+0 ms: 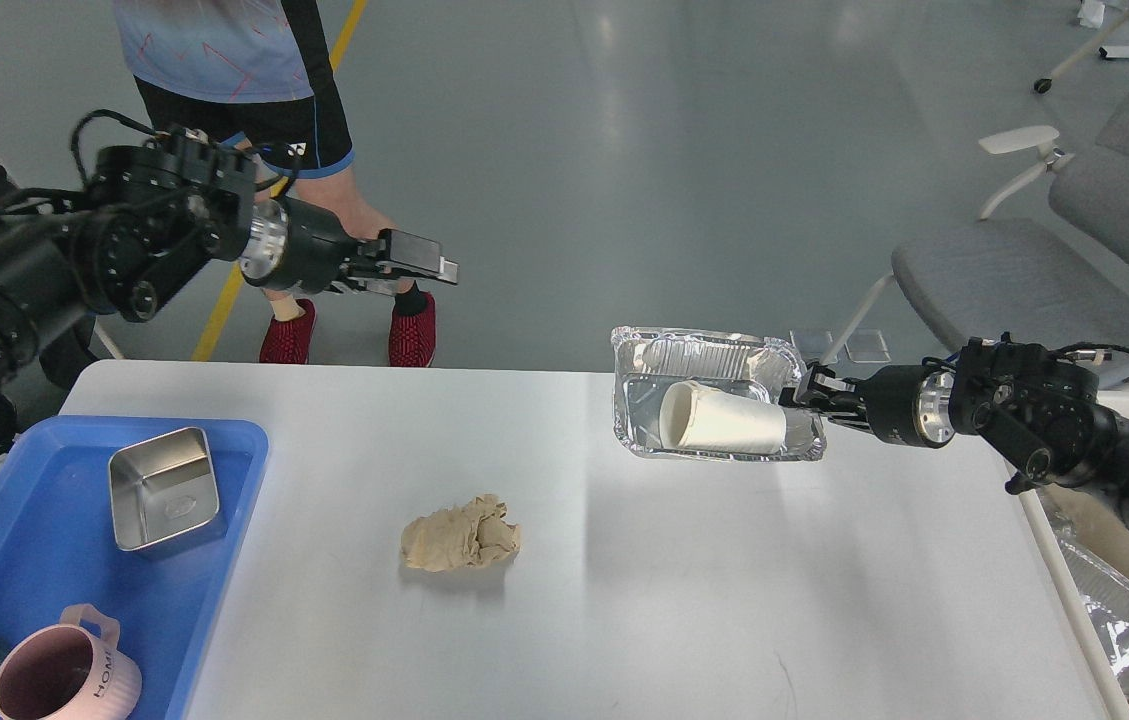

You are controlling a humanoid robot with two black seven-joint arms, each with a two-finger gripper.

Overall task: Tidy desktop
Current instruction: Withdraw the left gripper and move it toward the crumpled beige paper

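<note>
The right gripper was clenched on the foil tray, best kept level so the paper cup stayed inside; the left gripper hung empty, apparently released.

Pink mug: "HOM" lettering, rest hidden. Black shorts: small white logo.

the smooth white-grey desk has a soft sheen. the crinkled silver foil tray gleams around a matt white paper cup. the crumpled tan paper wad looks rough; the blue plastic tray is glossy.
</note>
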